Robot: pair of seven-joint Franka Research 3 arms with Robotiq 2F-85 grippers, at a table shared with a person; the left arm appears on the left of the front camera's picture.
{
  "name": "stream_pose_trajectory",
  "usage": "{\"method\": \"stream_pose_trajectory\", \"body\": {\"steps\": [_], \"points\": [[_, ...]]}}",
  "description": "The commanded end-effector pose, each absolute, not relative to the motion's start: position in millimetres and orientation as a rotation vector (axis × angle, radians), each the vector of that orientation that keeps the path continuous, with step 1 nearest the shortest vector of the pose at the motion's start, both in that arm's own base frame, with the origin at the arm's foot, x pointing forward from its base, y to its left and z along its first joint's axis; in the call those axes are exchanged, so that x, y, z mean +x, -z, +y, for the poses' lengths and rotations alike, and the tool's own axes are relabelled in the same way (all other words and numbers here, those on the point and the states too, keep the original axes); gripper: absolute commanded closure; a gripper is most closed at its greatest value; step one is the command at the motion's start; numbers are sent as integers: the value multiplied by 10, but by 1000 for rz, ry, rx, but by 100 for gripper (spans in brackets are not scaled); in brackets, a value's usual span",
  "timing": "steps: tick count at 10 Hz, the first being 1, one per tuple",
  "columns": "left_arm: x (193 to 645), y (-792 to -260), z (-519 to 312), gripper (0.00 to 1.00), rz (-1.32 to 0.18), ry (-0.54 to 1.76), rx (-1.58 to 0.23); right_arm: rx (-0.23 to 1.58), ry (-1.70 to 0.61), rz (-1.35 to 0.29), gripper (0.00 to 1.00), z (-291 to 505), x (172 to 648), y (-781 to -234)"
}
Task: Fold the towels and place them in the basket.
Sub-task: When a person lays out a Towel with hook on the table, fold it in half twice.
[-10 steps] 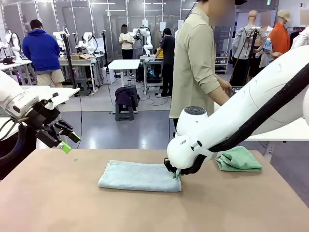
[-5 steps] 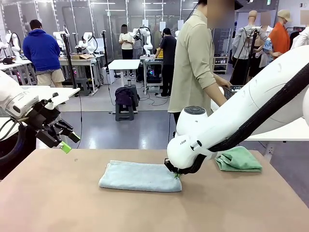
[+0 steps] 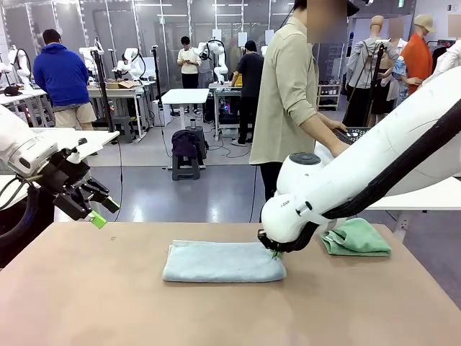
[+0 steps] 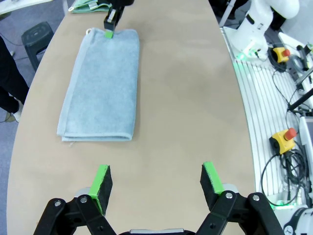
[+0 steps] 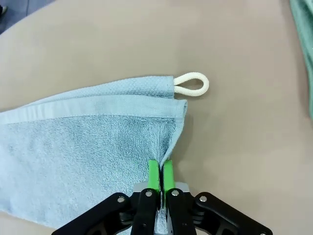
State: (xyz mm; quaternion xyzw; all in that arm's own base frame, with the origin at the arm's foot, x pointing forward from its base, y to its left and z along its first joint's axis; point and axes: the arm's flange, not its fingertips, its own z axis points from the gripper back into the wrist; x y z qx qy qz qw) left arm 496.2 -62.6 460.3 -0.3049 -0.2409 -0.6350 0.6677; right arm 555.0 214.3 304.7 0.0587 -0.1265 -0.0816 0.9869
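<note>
Right gripper (image 5: 161, 169) pinched shut on blue-grey towel (image 5: 83, 142) edge, corner loop (image 5: 191, 83) just ahead in wrist view; left gripper (image 4: 156, 181) spread wide, towel beyond.

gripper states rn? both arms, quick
Left gripper: open, empty, high above the table's left side.
Right gripper: shut on the blue-grey towel, pinching its right edge.
</note>
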Motion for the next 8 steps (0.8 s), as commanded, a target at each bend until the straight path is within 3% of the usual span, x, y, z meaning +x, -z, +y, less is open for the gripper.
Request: {"method": "stream_pose_trajectory", "body": {"steps": [1,8], "points": [[4950,-4615,-617,8,-541,1442,-680,124,119,-276,100,2045,5543,-3171],[4950,-4615,-617,8,-541,1442,-680,-50,-32,-334,100,2812,5281,-3948]]}}
